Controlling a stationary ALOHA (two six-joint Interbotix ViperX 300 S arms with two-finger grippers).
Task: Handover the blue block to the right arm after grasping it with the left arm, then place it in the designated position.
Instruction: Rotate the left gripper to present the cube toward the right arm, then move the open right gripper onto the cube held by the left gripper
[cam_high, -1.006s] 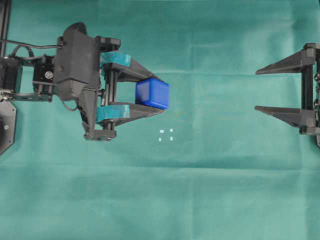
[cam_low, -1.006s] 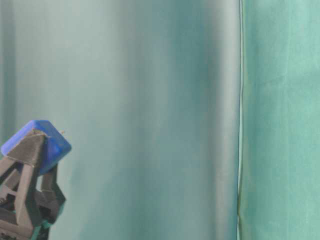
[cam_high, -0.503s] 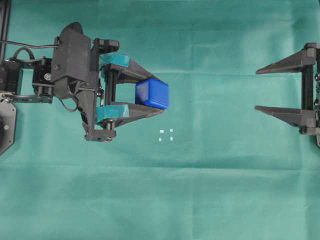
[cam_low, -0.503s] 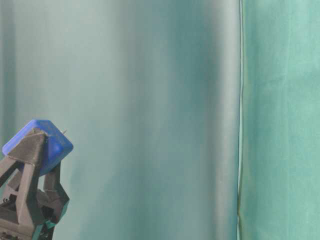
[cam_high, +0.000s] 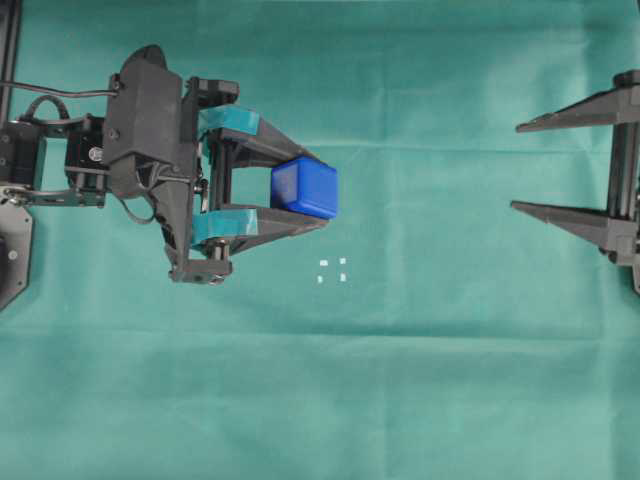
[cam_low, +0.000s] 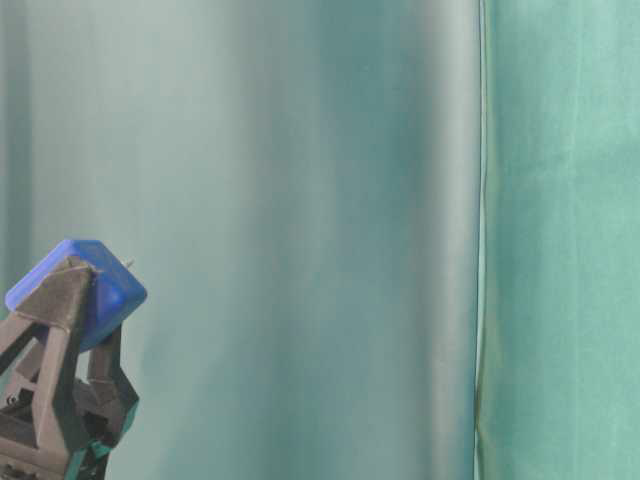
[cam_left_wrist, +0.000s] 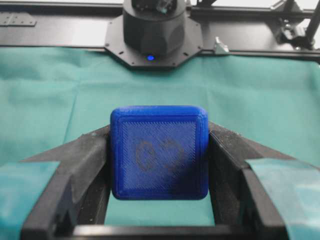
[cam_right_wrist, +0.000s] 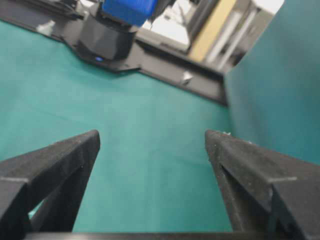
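Observation:
The blue block (cam_high: 306, 187) is clamped between the teal-taped fingers of my left gripper (cam_high: 322, 190), lifted above the cloth at centre-left. In the left wrist view the blue block (cam_left_wrist: 159, 151) shows a faint darker mark on its face, with a black finger pressed to each side. From table level the blue block (cam_low: 88, 288) sits tilted at the fingertips. My right gripper (cam_high: 516, 167) stands open at the right edge, far from the block, and nothing lies between its fingers (cam_right_wrist: 75, 150). The designated position (cam_high: 332, 270), a small square of white marks, lies just below and right of the block.
Green cloth (cam_high: 400, 380) covers the whole table. The left arm's body (cam_high: 150, 140) fills the left side. The other arm's black base (cam_left_wrist: 152, 35) stands beyond the cloth's far edge. A green backdrop (cam_low: 560, 240) hangs behind.
The right gripper has risen slightly and tilted, its upper finger now higher. The left gripper and block have stayed put over the last half second.

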